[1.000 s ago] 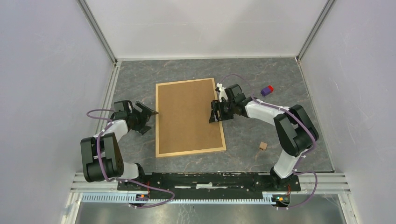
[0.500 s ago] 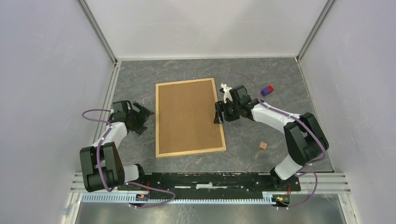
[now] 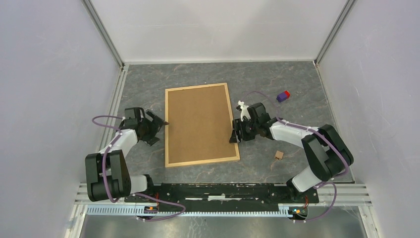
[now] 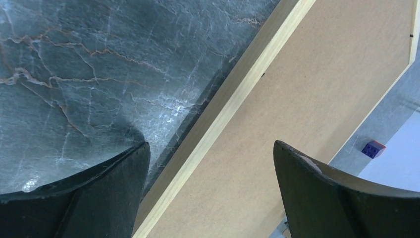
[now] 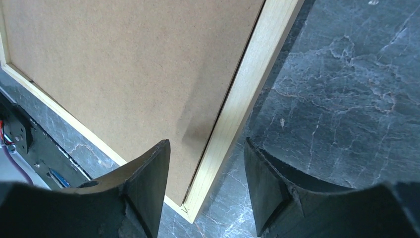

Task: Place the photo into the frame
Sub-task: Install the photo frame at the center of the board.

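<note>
The frame point(image 3: 199, 124) lies flat in the middle of the table, back side up, brown fibreboard inside thin light wood strips. The photo is hidden from view. My left gripper point(image 3: 162, 122) is open at the frame's left edge; in its wrist view the wood strip point(image 4: 233, 96) runs between its fingers point(image 4: 317, 198). My right gripper point(image 3: 233, 134) is open and straddles the frame's right edge near the near corner; the strip point(image 5: 242, 104) lies between its fingers point(image 5: 143, 193). Neither holds anything.
A small purple and red block point(image 3: 283, 95) sits at the back right, also seen in the left wrist view point(image 4: 372, 148). A small tan wooden cube point(image 3: 279, 155) lies right of the frame's near corner. White walls enclose the grey marbled table point(image 3: 277, 79).
My right gripper has slid along the frame's right edge towards the near corner, off the backing. My left gripper has shifted slightly, back to the left edge. The frame has not moved.
</note>
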Tool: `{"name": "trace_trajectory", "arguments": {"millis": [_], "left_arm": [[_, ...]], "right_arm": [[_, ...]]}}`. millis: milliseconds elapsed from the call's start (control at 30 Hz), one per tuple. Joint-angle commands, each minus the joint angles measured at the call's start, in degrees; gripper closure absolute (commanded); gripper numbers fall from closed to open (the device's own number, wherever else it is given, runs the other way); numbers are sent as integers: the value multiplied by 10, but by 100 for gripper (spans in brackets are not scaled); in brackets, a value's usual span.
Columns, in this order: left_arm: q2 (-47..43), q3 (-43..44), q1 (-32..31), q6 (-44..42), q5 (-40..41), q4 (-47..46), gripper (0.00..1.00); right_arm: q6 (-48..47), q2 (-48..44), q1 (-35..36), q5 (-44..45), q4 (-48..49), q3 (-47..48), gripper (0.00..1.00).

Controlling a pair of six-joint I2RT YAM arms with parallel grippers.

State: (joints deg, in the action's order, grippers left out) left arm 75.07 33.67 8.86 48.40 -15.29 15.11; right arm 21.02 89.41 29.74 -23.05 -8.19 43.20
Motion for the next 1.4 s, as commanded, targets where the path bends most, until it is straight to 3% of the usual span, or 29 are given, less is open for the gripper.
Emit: {"name": "trace_trajectory", "arguments": {"millis": [0,400,567,767,933,1267,1367], "left_arm": [[-19,-10,-6,-16,7,4,0],[2,-16,-7,-25,-11,-8,0],[8,-21,-8,-19,-18,-18,0],[13,-22,-7,-17,-24,-24,0],[18,-26,-7,-11,-31,-32,0],[49,-36,-27,10,-66,-58,0],[46,-37,-29,11,-64,-57,0]], "right_arm": [[18,-18,2,-14,54,-24,37],[27,-90,4,13,18,-18,38],[67,-68,12,-39,85,-45,43],[82,-46,13,-40,125,-62,48],[80,-27,12,-38,125,-64,47],[154,-26,17,-125,254,-74,47],[154,-24,20,-123,248,-60,47]]}}
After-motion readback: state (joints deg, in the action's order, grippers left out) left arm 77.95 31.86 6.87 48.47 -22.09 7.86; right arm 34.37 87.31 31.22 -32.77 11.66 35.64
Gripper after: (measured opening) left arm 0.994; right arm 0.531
